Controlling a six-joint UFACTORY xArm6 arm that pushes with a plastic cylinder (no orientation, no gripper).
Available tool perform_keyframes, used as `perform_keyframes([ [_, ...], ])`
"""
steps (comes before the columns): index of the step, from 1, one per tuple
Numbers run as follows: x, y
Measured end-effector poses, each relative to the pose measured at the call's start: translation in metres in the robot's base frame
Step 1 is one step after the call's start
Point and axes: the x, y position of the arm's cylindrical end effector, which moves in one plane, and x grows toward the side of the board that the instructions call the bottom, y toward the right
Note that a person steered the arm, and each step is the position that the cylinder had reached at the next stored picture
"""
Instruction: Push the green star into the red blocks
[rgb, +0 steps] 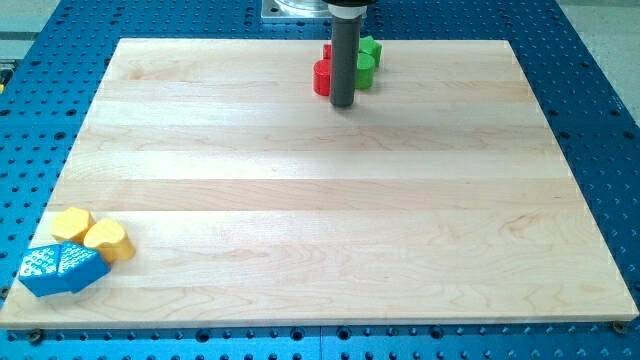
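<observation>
The green star (368, 60) lies near the top edge of the wooden board, at the view's top centre, partly hidden behind my rod. A red block (322, 77) sits just left of the rod, and another red piece (327, 50) shows above it; the star looks to be touching or almost touching them, but the rod hides the contact. My tip (343, 104) rests on the board just below the red and green blocks, between them in the left-right sense.
The wooden board (330, 220) lies on a blue perforated table. At the view's bottom left, two yellow blocks (72, 224) (110, 240) sit against two blue blocks (62, 268) near the board's corner.
</observation>
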Motion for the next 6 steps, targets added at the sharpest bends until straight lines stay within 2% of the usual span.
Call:
perform_keyframes([
  [1, 0.000, 0.000],
  [2, -0.010, 0.057],
  [3, -0.068, 0.119],
  [4, -0.125, 0.100],
  [5, -0.125, 0.047],
  [6, -0.100, -0.008],
])
